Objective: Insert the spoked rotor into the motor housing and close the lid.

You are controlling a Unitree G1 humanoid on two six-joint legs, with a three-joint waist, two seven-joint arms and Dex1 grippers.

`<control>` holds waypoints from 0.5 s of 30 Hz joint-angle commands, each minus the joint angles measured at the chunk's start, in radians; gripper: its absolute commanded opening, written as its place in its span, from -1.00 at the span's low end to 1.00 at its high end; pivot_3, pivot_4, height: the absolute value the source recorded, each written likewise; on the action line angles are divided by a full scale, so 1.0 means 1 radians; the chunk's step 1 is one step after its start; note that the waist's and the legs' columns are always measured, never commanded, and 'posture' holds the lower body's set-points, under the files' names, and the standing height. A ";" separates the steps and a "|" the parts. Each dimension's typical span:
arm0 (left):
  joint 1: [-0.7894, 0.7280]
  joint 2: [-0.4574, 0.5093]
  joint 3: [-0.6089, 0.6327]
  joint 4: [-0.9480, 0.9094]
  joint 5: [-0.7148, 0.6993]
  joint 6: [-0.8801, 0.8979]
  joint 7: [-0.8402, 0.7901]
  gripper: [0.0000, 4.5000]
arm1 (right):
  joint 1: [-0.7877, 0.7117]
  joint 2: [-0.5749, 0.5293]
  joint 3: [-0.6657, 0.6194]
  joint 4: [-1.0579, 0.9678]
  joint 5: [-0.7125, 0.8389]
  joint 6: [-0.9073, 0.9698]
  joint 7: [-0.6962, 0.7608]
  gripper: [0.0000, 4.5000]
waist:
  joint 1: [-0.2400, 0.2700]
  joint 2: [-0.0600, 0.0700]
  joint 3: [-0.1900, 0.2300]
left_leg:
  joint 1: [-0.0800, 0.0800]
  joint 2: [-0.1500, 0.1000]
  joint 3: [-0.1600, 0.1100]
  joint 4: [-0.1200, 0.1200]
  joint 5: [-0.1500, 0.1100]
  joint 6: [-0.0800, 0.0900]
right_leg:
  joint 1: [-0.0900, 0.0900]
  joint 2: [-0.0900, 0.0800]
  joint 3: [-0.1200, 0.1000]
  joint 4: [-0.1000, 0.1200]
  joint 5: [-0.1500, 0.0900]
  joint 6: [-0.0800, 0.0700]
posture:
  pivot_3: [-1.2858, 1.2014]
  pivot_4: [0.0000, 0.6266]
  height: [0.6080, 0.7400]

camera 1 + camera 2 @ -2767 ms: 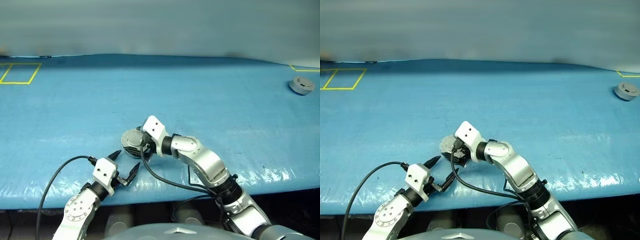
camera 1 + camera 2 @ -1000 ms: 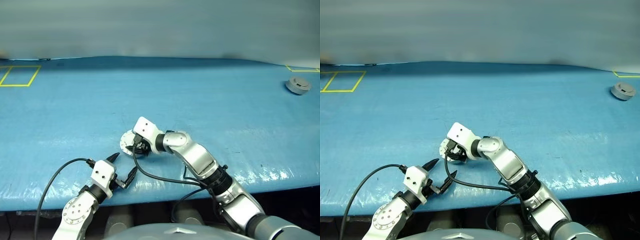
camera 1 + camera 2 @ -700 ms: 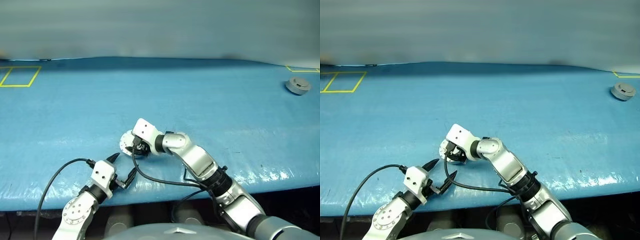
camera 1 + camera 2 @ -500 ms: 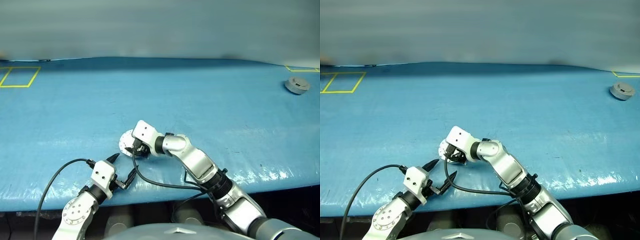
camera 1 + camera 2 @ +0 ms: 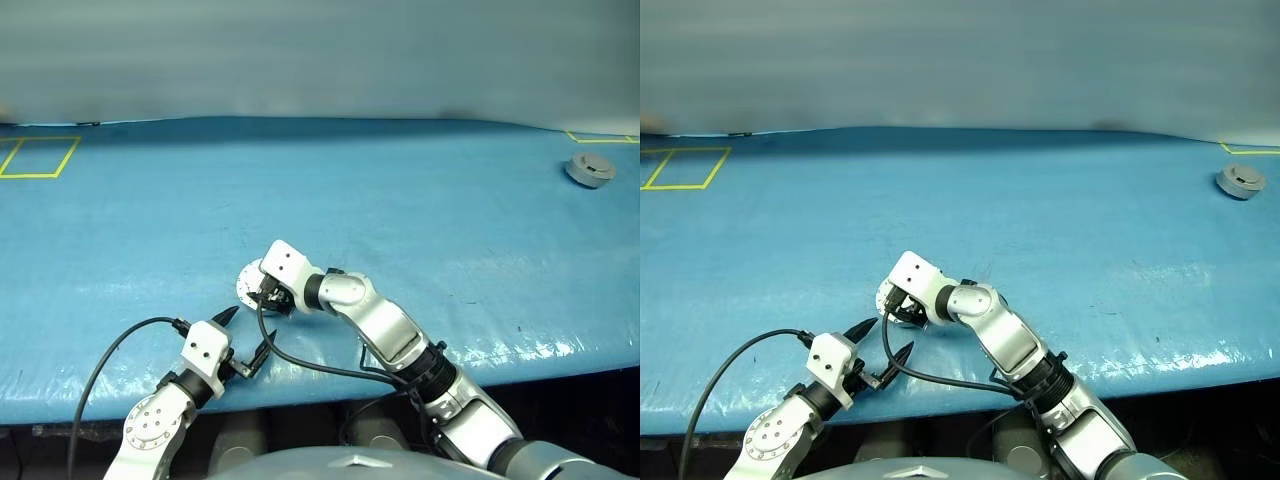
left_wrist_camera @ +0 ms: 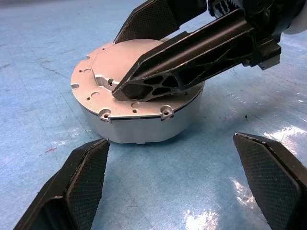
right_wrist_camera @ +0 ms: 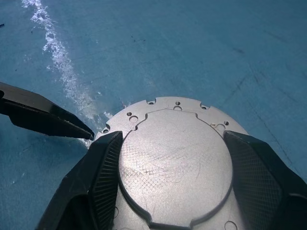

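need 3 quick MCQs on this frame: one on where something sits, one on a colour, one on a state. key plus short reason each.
1. Where is the other grey puck?
A. at the table's far right
B. beside the left gripper
C. inside the yellow square

2. What colour is the table cover?
A. green
B. blue
C. white

3. How is the motor housing now?
A. open, windings showing
B. tipped on its edge
C. lid down, smooth face up

Answers:
1 A: it sits near the far right edge, well away from both arms.
2 B: blue sheet, with a yellow square at the far left.
3 C: the lid lies flat on the housing, with the right gripper over it, one jaw on each side; the left gripper is open nearby, holding nothing.
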 commanded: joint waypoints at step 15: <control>-0.009 -0.001 0.012 -0.020 0.026 -0.040 0.039 1.00 | 0.028 -0.020 0.000 0.110 -0.044 0.158 -0.068 0.35 | 0.001 0.003 -0.003 | 0.000 -0.002 0.001 -0.002 -0.003 -0.005 | -0.001 -0.014 -0.005 -0.002 0.000 0.000 | 0.03 -0.52 1.00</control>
